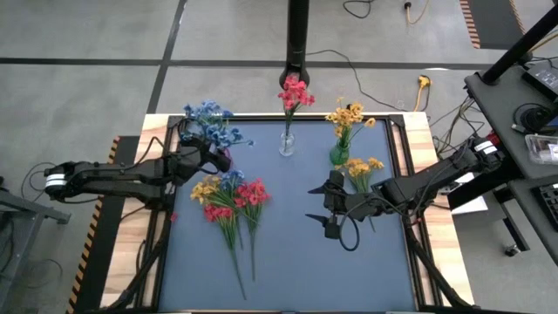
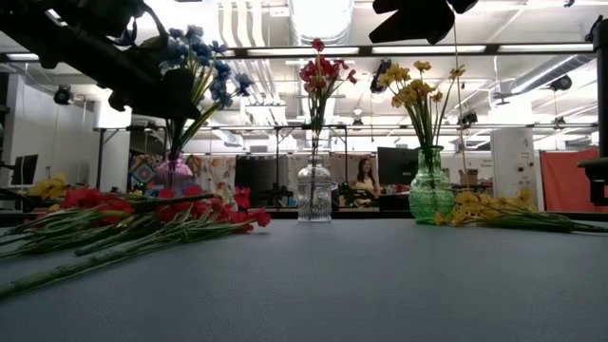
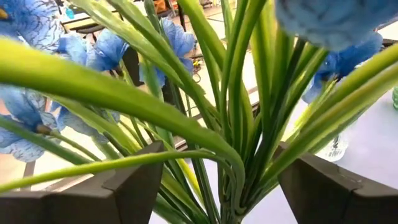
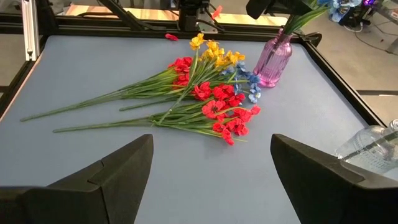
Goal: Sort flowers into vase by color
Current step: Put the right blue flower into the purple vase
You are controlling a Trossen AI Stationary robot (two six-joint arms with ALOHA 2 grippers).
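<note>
Beyond the table (image 1: 288,262), with its blue-grey mat and dark frame, there is a large workshop room: a grey floor with cables, ceiling pipes and lamps, and a person sitting far behind in the low view. On the mat, at the left, lies a loose pile of flowers (image 1: 231,202), red, blue and yellow-orange, with the stems pointing to the near edge. At the far side stand three vases. The pink vase (image 4: 274,60) at the left holds blue flowers (image 1: 207,120). The clear vase (image 1: 287,144) in the middle holds red flowers (image 1: 295,92). The green vase (image 1: 339,154) at the right holds yellow flowers (image 1: 347,114), and one more yellow sprig (image 1: 362,167) lies on the mat just beside it.

The left gripper (image 1: 220,158) is at the blue flowers above the pink vase; its fingers (image 3: 134,186) stand spread, with green stems between them but not pinched. The right gripper (image 1: 327,209) hovers over the mat near the yellow sprig, with its fingers (image 4: 121,174) wide apart and nothing between them.
</note>
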